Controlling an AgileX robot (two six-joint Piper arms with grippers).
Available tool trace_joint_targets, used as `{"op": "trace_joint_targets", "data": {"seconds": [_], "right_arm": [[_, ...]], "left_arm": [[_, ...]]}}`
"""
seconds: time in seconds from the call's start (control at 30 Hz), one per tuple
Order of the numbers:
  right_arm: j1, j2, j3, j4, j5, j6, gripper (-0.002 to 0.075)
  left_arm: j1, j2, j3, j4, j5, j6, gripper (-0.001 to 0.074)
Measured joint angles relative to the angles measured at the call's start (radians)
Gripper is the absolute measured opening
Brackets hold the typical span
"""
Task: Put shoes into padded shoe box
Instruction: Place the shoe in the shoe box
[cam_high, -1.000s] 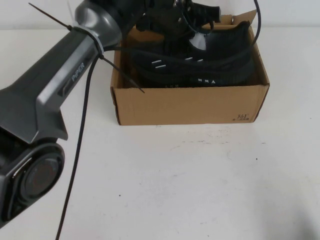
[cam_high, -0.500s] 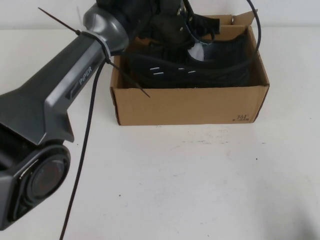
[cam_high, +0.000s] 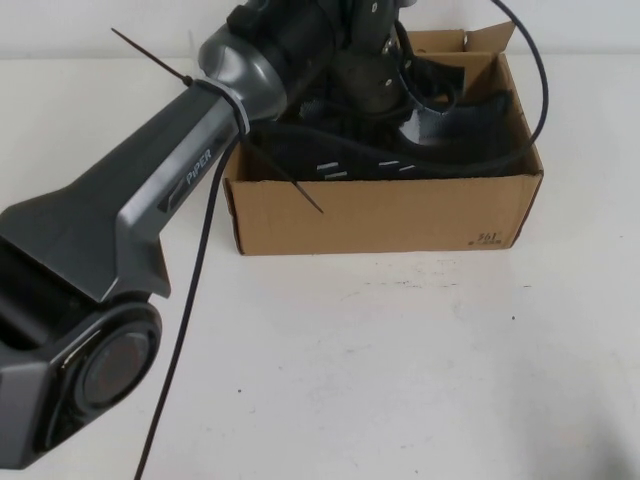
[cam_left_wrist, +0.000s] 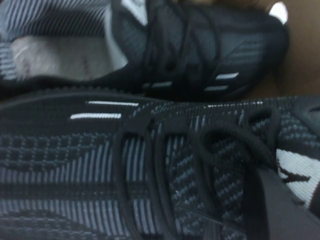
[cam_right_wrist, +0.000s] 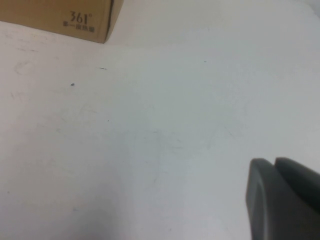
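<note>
A: near edge first; what's there?

B: bare white table (cam_high: 420, 380); the left arm (cam_high: 150, 215) rises from the near left corner and slants toward the far middle; a black cable (cam_high: 185, 330) hangs along it.

A: right gripper?

B: right gripper (cam_right_wrist: 285, 200) only shows in its own wrist view, a grey bit hovering over bare table; near corner of the box with its dark print (cam_right_wrist: 80, 20) is well apart from it; the fingers are pressed together.

A: box?

B: padded shoe box (cam_high: 385, 210) sits toward the far edge, about mid-width; brown cardboard, long side facing the near edge; print at its near right lower corner.

A: shoes?

B: both shoes (cam_high: 400, 160) inside the box, side by side lengthwise; black knit, white dashes; the wrist view shows one shoe (cam_left_wrist: 150, 170) close up, the other (cam_left_wrist: 200, 55) beyond it, pale lining showing.

A: left gripper?

B: left gripper (cam_high: 385, 85) is down over the box, right above the shoes; it's shut, can't tell if it's pinching anything; fingers hidden.
</note>
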Motion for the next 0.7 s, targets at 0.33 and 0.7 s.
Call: {"op": "trace_joint_targets", "data": {"seconds": [0.33,0.7], "right_arm": [[0.0,0.0,0.0,0.0,0.0,0.0,-0.0008],[0.0,0.0,0.0,0.0,0.0,0.0,-0.0008]], "left_arm": [[0.0,0.025,-0.055,0.021,0.086,0.03,0.0012],[0.002,0.114,-0.057,0.019,0.063,0.05,0.0012]]}}
